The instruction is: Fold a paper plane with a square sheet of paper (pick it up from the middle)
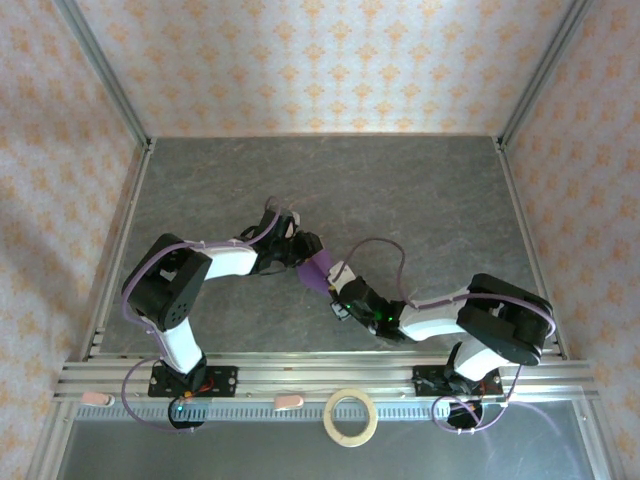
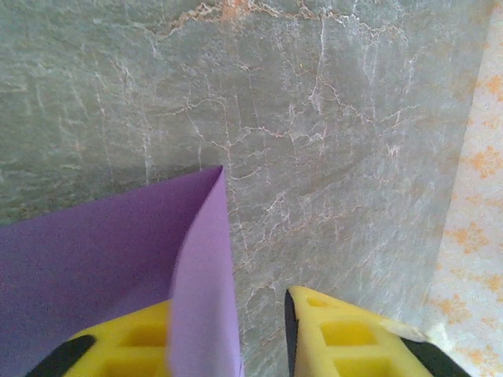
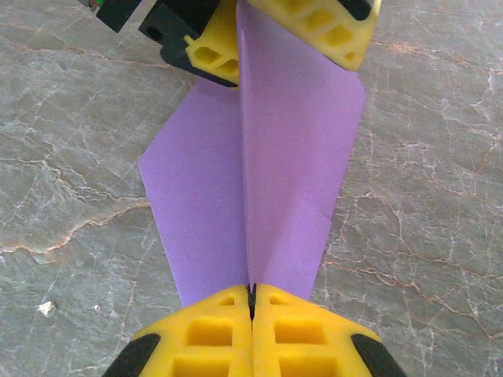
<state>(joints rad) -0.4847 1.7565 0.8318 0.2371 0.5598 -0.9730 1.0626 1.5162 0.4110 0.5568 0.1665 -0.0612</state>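
Paper state: purple paper is creased down its centre, one flap spread to each side of the crease, with angled outer edges (part-folded, no clean dart). In the top view it sits between the two gripper tips, over the near-middle of the grey marbled table; whether it touches the surface I can't tell.

Right gripper has its yellow fingers pressed together, pinching the crease at the paper's near end. It comes in from the right in the top view.

Left gripper is at the opposite end of the crease, one finger on each side of the paper. In its own wrist view the fingers stand apart: the paper lies over the left finger, while table shows between the paper's edge and the right finger (so no pinch). In the top view it sits just up-left of the paper.

Tan tape ring lies on the near ledge between the arm bases, well apart from the paper.
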